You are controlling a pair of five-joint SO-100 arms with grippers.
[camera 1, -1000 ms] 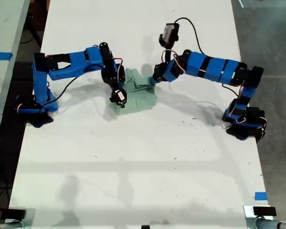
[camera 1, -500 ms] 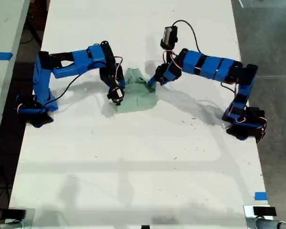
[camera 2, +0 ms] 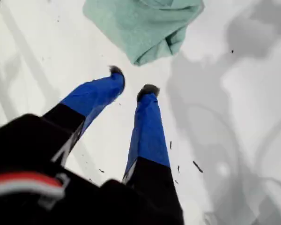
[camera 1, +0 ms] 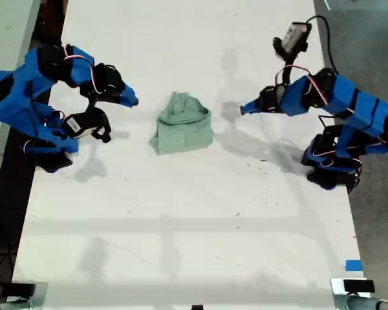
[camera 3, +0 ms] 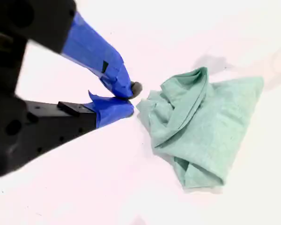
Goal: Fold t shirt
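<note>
The t shirt (camera 1: 182,124) (camera 2: 147,26) (camera 3: 203,124), soft mint-green cloth, is seen bunched and creased on the smooth white table (camera 1: 181,226). My first gripper (camera 2: 131,89) is parted and empty; my second gripper (camera 3: 129,97) is closed on nothing.

Soft, matt cloth for the t shirt (camera 1: 181,129), pale green, wrinkly and a little fuzzy up close. Hard, smooth blue plastic on my first gripper (camera 2: 131,82) and my second gripper (camera 3: 131,96), with dull dark tips like rubber and matt black plastic parts behind. Smooth white top on the table (camera 1: 181,226), a bit shiny, with tiny dark specks.
</note>
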